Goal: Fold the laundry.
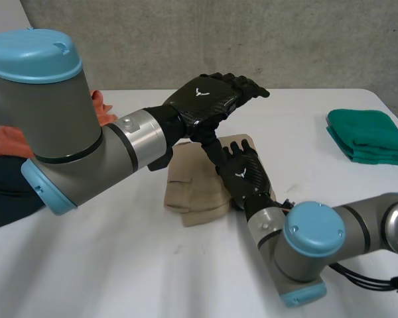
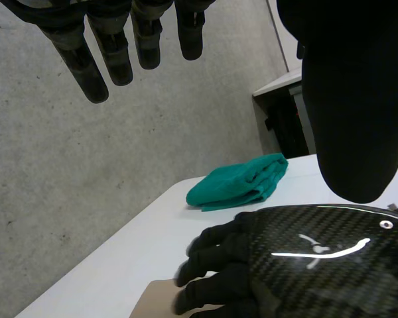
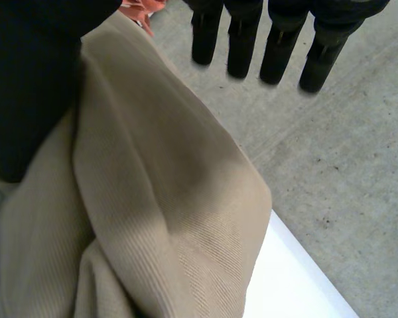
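A folded beige cloth (image 1: 196, 192) lies in the middle of the white table (image 1: 119, 265). My right hand (image 1: 242, 173) rests on its right edge with fingers straight, pointing to the far side. In the right wrist view the beige cloth (image 3: 152, 218) bulges up under the palm beside the thumb (image 3: 26, 86), and the straight fingers (image 3: 278, 53) stand clear of it. My left hand (image 1: 209, 99) hovers open above the cloth's far end, just over the right hand. In the left wrist view its fingers (image 2: 113, 53) are spread, with the right hand (image 2: 305, 265) below the palm.
A folded green cloth (image 1: 368, 136) sits at the table's right side, also beyond the right hand in the left wrist view (image 2: 242, 182). An orange cloth (image 1: 103, 109) and a dark cloth (image 1: 6, 199) lie at the left behind my left arm.
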`<state>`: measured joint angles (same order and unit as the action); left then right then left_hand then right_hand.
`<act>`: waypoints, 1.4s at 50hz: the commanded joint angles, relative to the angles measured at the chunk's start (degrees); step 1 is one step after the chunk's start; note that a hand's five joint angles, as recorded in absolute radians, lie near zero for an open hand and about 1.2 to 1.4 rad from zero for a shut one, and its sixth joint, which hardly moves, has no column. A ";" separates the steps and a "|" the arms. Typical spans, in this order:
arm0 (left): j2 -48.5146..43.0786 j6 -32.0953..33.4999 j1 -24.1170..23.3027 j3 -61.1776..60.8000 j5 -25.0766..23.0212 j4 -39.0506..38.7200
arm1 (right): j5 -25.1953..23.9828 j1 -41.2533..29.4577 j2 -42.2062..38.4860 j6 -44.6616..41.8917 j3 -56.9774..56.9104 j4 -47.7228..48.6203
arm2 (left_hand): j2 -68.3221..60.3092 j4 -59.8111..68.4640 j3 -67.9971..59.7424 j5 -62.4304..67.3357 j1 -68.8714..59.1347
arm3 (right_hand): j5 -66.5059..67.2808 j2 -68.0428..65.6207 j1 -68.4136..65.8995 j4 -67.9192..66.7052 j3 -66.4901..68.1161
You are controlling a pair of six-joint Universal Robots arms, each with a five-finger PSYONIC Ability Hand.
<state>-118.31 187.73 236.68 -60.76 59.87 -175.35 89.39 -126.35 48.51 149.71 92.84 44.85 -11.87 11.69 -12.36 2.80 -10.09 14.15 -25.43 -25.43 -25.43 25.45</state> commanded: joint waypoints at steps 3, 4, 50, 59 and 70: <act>0.01 0.00 0.71 0.02 -0.01 0.01 | -0.44 0.49 -1.76 0.67 -8.29 -9.78 | 0.48 -0.30 0.97 -1.41 -1.30 | 55.85 -54.57 -54.57 -54.57 54.55; 0.01 0.00 0.71 0.11 -0.01 -0.08 | -0.36 0.49 -1.58 0.76 -8.82 -9.79 | 0.48 -0.30 0.97 -1.41 -1.30 | 55.85 -54.57 -54.57 -54.57 54.55; 5.02 -3.87 0.36 -0.33 1.92 -5.79 | -32.25 51.37 -28.21 21.86 -49.95 -1.08 | 0.31 -0.13 0.80 -1.24 -1.47 | 55.85 -54.57 -54.57 -54.57 54.55; 4.67 -3.96 0.27 -0.77 1.83 -5.79 | -42.44 56.83 -25.32 26.94 -45.13 -1.53 | 0.14 0.04 0.64 -1.07 -1.63 | 55.85 -54.57 -54.57 -54.57 54.55; 4.75 -4.04 -0.08 -1.21 1.92 -5.62 | -43.34 58.06 -22.33 37.41 -40.30 1.65 | 0.14 0.04 0.64 -1.07 -1.63 | -14.15 15.43 15.43 15.43 -15.45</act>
<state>-113.65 183.74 236.71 -61.70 61.78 -181.03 44.74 -68.49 25.19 184.95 50.42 46.23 -11.87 11.69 -12.36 2.80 -10.13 36.10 -44.74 -43.32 -48.74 46.44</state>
